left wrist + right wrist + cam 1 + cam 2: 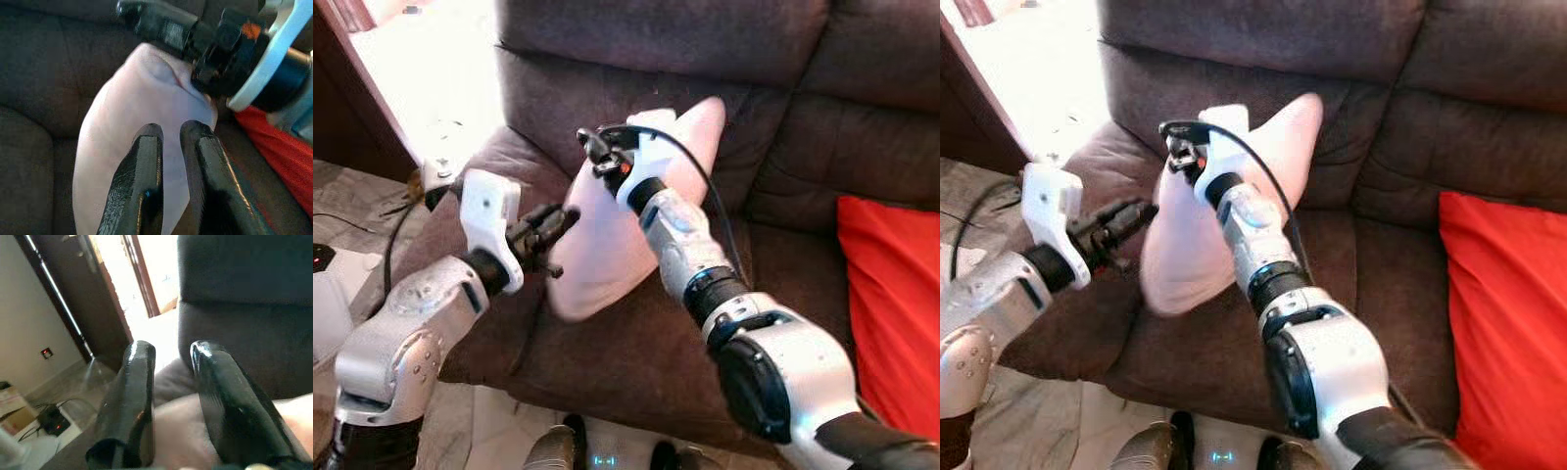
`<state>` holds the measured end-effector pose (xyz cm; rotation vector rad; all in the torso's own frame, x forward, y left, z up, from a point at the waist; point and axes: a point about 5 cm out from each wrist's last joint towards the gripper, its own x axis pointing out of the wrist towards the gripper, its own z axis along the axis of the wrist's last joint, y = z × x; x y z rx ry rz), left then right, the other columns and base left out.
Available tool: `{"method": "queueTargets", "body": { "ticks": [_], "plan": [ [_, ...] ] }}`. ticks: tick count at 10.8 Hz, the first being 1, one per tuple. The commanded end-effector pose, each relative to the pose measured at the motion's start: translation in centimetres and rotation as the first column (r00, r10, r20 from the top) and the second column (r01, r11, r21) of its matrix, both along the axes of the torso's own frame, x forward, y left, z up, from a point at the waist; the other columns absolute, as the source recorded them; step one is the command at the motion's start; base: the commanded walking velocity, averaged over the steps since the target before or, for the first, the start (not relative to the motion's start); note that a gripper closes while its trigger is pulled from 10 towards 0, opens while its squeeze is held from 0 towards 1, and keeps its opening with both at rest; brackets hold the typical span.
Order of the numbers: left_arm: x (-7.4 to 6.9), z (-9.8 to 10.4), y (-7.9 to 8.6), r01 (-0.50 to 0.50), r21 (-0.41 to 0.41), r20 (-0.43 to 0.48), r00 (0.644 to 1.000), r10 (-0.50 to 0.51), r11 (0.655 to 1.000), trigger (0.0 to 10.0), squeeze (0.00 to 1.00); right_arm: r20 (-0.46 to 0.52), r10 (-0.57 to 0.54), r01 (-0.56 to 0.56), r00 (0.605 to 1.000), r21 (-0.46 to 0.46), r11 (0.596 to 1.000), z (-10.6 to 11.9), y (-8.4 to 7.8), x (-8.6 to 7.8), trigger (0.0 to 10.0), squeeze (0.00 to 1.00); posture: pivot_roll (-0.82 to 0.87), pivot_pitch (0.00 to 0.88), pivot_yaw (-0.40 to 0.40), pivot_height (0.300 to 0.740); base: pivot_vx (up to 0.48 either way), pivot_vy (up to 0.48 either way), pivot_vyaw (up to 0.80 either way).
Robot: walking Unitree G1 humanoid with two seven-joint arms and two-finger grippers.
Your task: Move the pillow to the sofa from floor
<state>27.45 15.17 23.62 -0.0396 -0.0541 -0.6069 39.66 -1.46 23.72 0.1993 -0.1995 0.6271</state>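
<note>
**Pillow on the sofa seat, both grippers at it**

The right gripper [597, 149] is reaching over the pale pink pillow [607, 245], its jaws standing a little apart above the pillow's top edge, clasping nothing visible. The left gripper [553, 223] is pointing at the pillow's side, jaws nearly together, empty. The pillow is leaning tilted on the brown sofa [754, 147] seat against the backrest. A red cushion [891, 294] is lying well apart.
</note>
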Motion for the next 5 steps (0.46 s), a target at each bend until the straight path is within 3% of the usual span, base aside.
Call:
{"method": "queueTargets", "body": {
  "ticks": [1, 2, 3, 4, 5],
  "plan": [
    [-0.3, 0.1, -0.1, 0.009, 0.007, 0.011, 1.000, -0.009, 1.000, 10.0, 0.00, -0.002, 0.016, -0.016, 1.000, 0.007, 1.000, 0.2, 0.5, -0.1, 10.0, 1.00, 0.27, 0.225, -0.086, 0.740, 0.000, 0.000, 0.00],
    [-0.3, -0.1, 0.4, -0.020, 0.014, 0.008, 1.000, 0.020, 1.000, 10.0, 0.00, -0.001, 0.014, -0.014, 1.000, -0.006, 1.000, 0.1, 0.6, -0.2, 10.0, 1.00, 0.27, 0.226, -0.087, 0.740, 0.000, 0.000, 0.00],
    [-0.1, -0.2, 0.9, -0.051, 0.011, 0.004, 0.999, 0.051, 0.999, 10.0, 0.00, 0.000, 0.011, -0.011, 1.000, -0.009, 1.000, -0.1, 0.5, -0.2, 10.0, 0.62, 0.27, 0.227, -0.089, 0.740, 0.000, 0.000, 0.00],
    [0.4, -0.4, 1.8, -0.122, 0.018, -0.004, 0.992, 0.122, 0.992, 10.0, 0.00, -0.005, -0.033, 0.034, 0.999, 0.003, 0.999, -0.4, -0.5, 0.0, 10.0, 0.00, 0.27, 0.230, -0.089, 0.740, 0.000, 0.000, 0.00],
    [1.1, -0.5, 2.7, -0.203, 0.000, -0.010, 0.979, 0.203, 0.979, 10.0, 0.00, -0.015, -0.087, 0.087, 0.996, 0.013, 0.996, -1.0, -1.9, 0.3, 10.0, 0.00, 0.26, 0.231, -0.089, 0.740, 0.000, 0.000, 0.00]
  ]
}}
